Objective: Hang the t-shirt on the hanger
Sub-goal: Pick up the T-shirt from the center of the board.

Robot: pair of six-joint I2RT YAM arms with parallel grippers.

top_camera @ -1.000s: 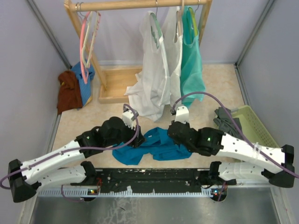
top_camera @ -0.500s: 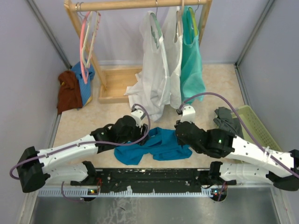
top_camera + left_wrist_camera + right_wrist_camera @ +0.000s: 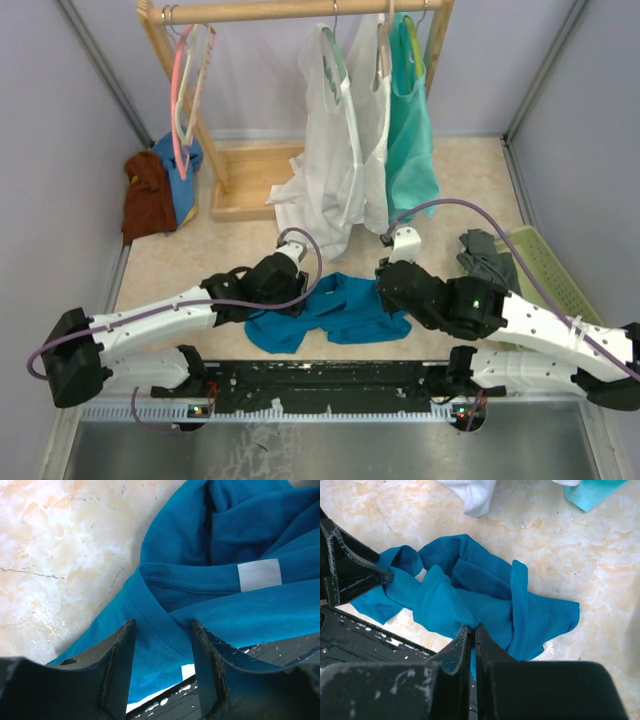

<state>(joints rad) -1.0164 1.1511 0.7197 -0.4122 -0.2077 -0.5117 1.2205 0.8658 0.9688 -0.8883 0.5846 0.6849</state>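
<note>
Starting at the left, we find the hanger (image 3: pixel 203 70) on the wooden rail (image 3: pixel 300 10) beside a pink one (image 3: pixel 181 90), well apart from the work. If the shirt comes up badly gathered, it has a long way to travel.

The left jaws stand partly open and hold nothing. They straddle the ribbed collar (image 3: pixel 165 630) just beside the white label (image 3: pixel 259 574). We think the main danger is here. If they close on both layers of the neck, the opening would be pinched shut and the hanger could not enter. If they catch only the rib's edge, the cloth could slide out on the lift.

The t-shirt (image 3: pixel 335 310) lies crumpled and twisted on the desk between the two arms, close to the near edge. We expect a one-sided pull to tighten the twist rather than spread it, or to drag the hem over the edge.

The right jaws are shut at the shirt's right side. We cannot tell whether a fold is pinched between them. If none is, that side would sag. The white garments (image 3: pixel 330 170) hang near behind and could snag a rising arm.
</note>
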